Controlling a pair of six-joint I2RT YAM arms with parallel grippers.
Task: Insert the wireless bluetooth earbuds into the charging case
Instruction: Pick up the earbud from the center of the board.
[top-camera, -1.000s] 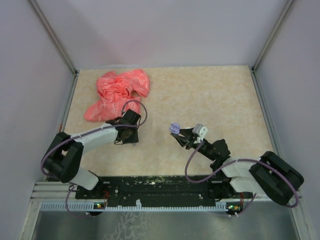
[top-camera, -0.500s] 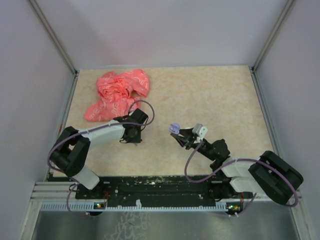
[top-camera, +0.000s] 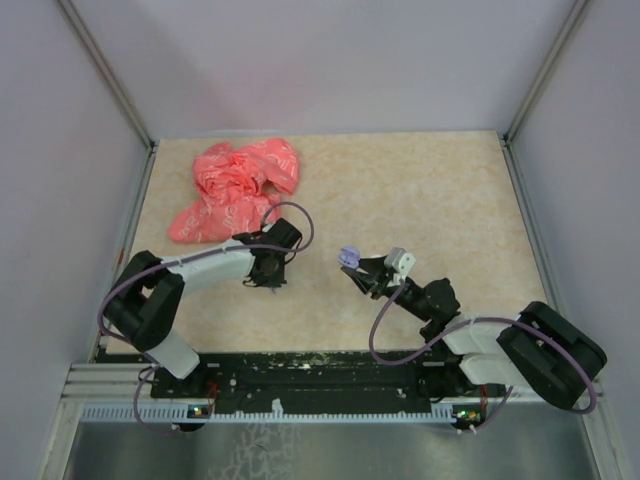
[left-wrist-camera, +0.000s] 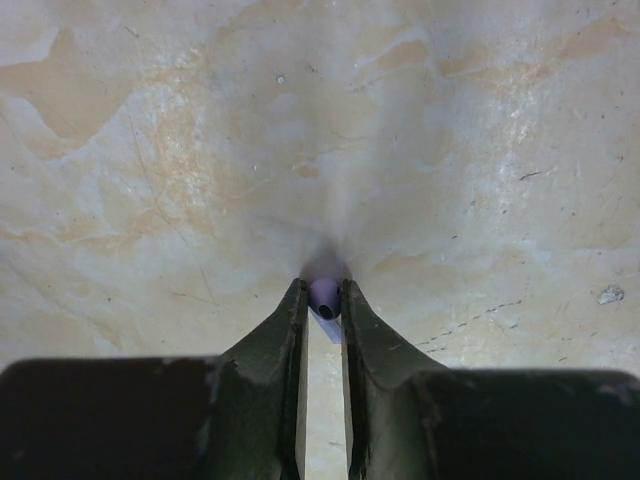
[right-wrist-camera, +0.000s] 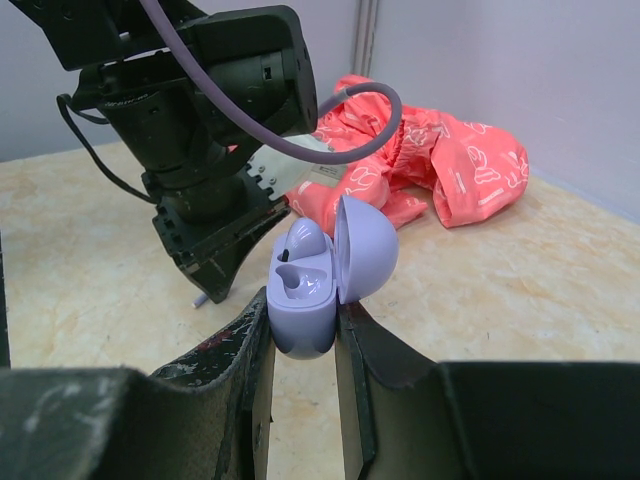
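Observation:
A pale purple earbud (left-wrist-camera: 323, 297) lies on the marbled table, and my left gripper (left-wrist-camera: 322, 300) is shut on it, both fingertips pressing its sides. In the top view that left gripper (top-camera: 270, 283) points down at the table left of centre. My right gripper (right-wrist-camera: 303, 312) is shut on the pale purple charging case (right-wrist-camera: 302, 300), held upright with its lid (right-wrist-camera: 365, 248) open. One earbud (right-wrist-camera: 304, 240) sits in the case's far slot; the near slot is empty. In the top view the case (top-camera: 349, 257) hangs a short way right of the left gripper. The right wrist view shows the left gripper (right-wrist-camera: 215, 275) just behind the case.
A crumpled pink plastic bag (top-camera: 235, 190) lies at the back left of the table, behind the left arm, and shows behind the case in the right wrist view (right-wrist-camera: 440, 165). Grey walls with metal posts (top-camera: 105, 75) enclose the table on three sides.
The left gripper has shifted a little to the right, and its jaws have closed onto the purple earbud. The right arm and the case have not moved.

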